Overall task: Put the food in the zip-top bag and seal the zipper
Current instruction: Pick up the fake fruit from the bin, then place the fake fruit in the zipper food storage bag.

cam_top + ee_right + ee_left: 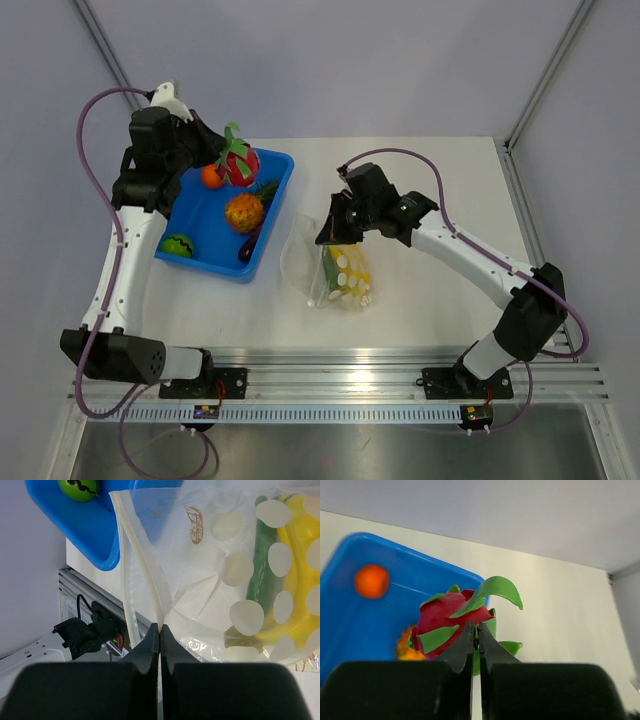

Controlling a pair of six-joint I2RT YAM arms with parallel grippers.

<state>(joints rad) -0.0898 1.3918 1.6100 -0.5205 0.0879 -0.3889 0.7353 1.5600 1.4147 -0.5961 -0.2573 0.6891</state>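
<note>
My left gripper is shut on a green leaf of a pink-red toy dragon fruit and holds it above the blue bin; the wrist view shows the fruit beyond the closed fingertips. My right gripper is shut on the upper zipper strip of the clear zip-top bag and lifts the mouth open. A yellow toy and a green toy lie inside the bag.
The blue bin holds an orange ball, an orange pineapple-like toy, a green watermelon toy and a dark piece. The aluminium rail runs along the near table edge.
</note>
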